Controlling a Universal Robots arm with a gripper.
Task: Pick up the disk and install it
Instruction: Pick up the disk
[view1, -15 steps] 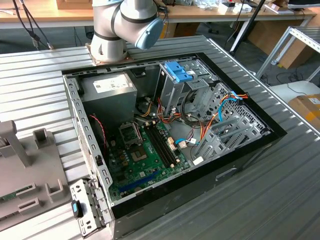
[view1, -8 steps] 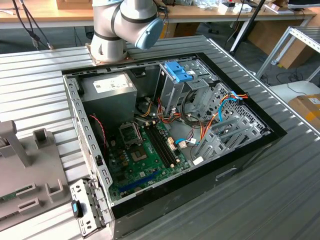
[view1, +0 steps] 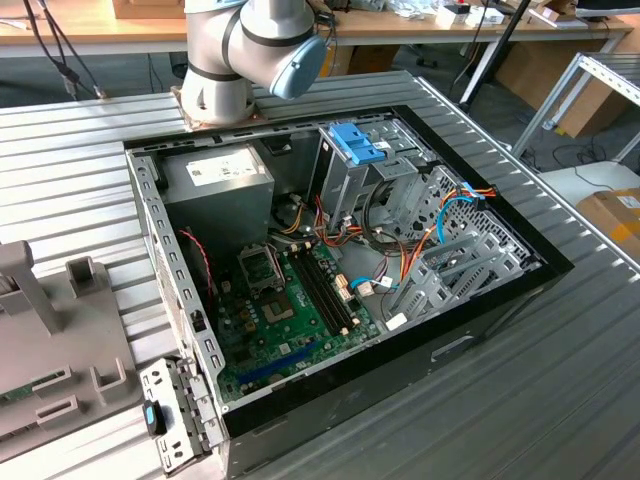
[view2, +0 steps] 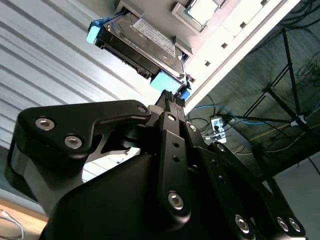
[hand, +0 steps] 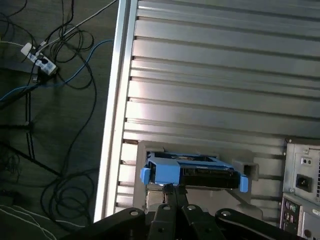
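Hovering with its jaws together, the claw (view2: 172, 96) sits just beside the disk (view2: 137, 42) in its grey holder (hand: 200, 149); a sound grasp likely needs squaring up and centring first.

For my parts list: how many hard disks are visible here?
1. The disk rests in a grey holder on the ridged table, near the claw. Others may be hidden in the computer case.
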